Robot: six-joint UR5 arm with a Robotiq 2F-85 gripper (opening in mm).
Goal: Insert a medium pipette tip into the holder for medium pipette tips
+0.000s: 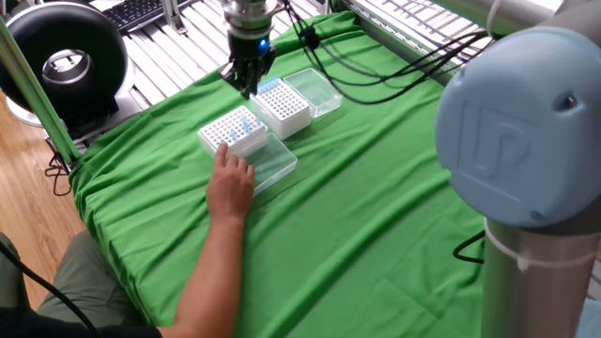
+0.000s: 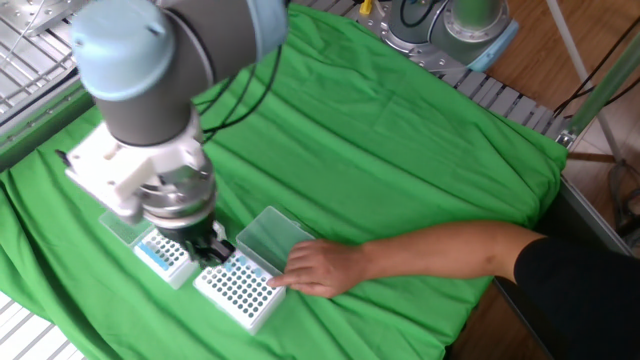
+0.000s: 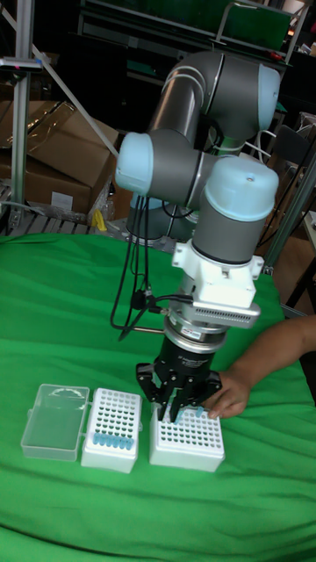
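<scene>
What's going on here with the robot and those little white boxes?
A robot arm's gripper hangs just above a white pipette-tip rack on a green cloth. Its jaws point down and sit close together, and whether they hold a tip is too small to tell. A person's hand rests against that rack. A second white rack sits beside it with blue tips along one edge and its clear lid open.

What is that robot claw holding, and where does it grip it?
Cannot tell: the end effector hovers just above the white rack, fingers nearly together; anything between them is too small to see.
</scene>
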